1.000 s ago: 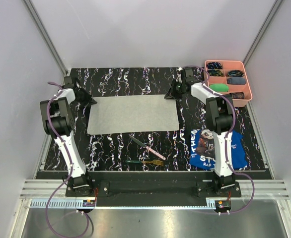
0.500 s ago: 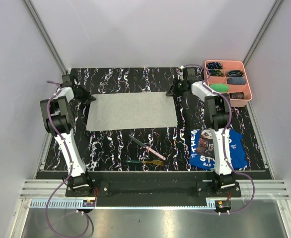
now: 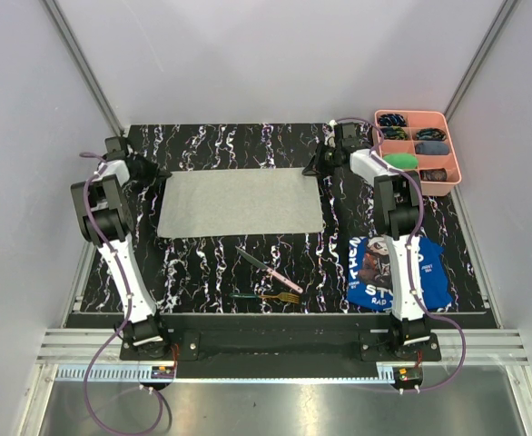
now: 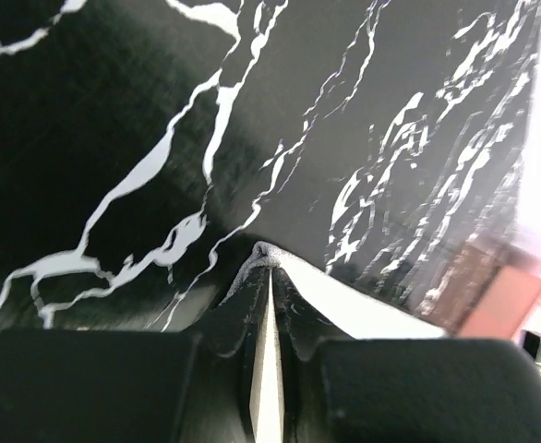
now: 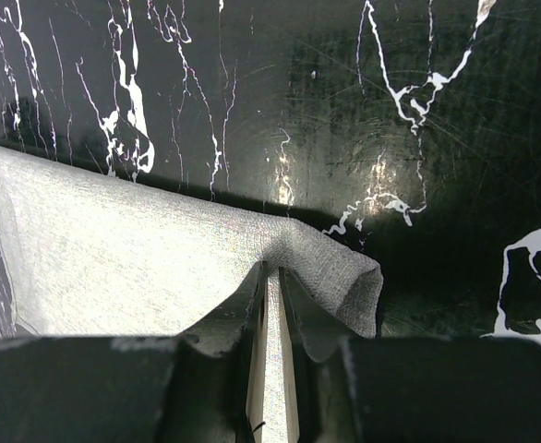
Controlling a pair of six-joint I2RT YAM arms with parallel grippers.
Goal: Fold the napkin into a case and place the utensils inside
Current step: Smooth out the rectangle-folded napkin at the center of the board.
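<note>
Napkin (image 3: 241, 202): a wide grey rectangle, spread flat mid-table (image 3: 230, 145).
Left gripper (image 4: 269, 257): clenched on the napkin's far-left corner.
Right gripper (image 5: 269, 269): clenched on the far-right corner, where the cloth bunched.
Knife (image 3: 270, 270) and fork (image 3: 268, 296): lay nearer the arms, apart from the napkin.

The napkin (image 3: 241, 202) is showing a plain light grey, unprinted, and in the wrist views it is looking almost white. The counter (image 3: 248, 145) is gleaming black, veined with white marbling. The knife (image 3: 268, 269) is showing a pink handle and dark blade; the fork (image 3: 266, 296) a green handle and gold tines. The tray (image 3: 443, 188) is glowing salmon pink. The cloth (image 3: 398, 272) is showing blue with white lettering. The arms (image 3: 121, 263) are showing white and black, and are trailing purple cables (image 3: 86, 381).
</note>
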